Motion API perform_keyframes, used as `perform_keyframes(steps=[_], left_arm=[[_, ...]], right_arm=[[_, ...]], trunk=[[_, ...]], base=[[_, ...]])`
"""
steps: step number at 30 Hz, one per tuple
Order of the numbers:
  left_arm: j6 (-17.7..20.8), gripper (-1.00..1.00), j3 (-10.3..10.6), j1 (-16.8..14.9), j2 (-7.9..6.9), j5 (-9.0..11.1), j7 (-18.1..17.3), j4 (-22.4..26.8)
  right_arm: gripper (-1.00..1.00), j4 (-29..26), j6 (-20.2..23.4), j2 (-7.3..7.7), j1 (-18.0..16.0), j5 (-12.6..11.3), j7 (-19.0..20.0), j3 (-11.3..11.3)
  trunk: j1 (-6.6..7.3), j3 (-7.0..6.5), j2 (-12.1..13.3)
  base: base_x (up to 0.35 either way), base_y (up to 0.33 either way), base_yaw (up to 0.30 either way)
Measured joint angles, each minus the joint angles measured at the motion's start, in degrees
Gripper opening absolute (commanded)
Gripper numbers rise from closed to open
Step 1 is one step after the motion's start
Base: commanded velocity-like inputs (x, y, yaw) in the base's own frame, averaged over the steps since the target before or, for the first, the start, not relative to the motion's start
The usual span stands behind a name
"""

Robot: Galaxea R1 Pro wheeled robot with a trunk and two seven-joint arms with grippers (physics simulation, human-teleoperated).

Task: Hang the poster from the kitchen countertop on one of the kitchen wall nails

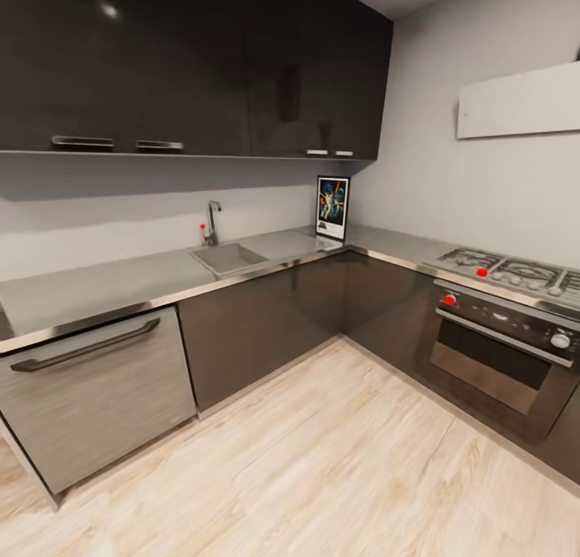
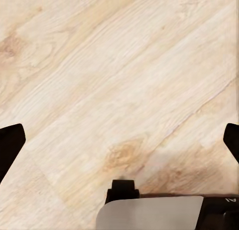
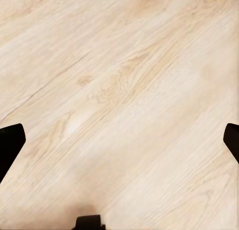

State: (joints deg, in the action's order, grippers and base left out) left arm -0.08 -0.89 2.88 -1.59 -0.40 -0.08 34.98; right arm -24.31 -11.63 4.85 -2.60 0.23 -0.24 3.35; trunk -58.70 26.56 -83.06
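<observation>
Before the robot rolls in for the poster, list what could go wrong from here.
1. The poster stands upright in the far corner of the countertop, against the wall; a clumsy reach could tip it flat.
2. The tap and sink sit just beside it, so an arm sweeping in might strike them.
3. The left gripper and right gripper point at the wooden floor; raising them late risks hitting the cabinet fronts.

open floor (image 1: 338, 460), tap (image 1: 212, 223) beside poster (image 1: 333, 208)
</observation>
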Motion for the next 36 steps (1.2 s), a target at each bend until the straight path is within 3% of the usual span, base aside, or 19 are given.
perform_keyframes(steps=[36], left_arm=[[0.0,1.0,0.0,-0.01,-0.06,0.0,-0.02,0.0]], right_arm=[[1.0,-0.01,-0.02,-0.09,0.01,-0.07,0.0,-0.05]], trunk=[[0.0,0.0,0.0]], base=[[0.324,-0.09,-0.023]])
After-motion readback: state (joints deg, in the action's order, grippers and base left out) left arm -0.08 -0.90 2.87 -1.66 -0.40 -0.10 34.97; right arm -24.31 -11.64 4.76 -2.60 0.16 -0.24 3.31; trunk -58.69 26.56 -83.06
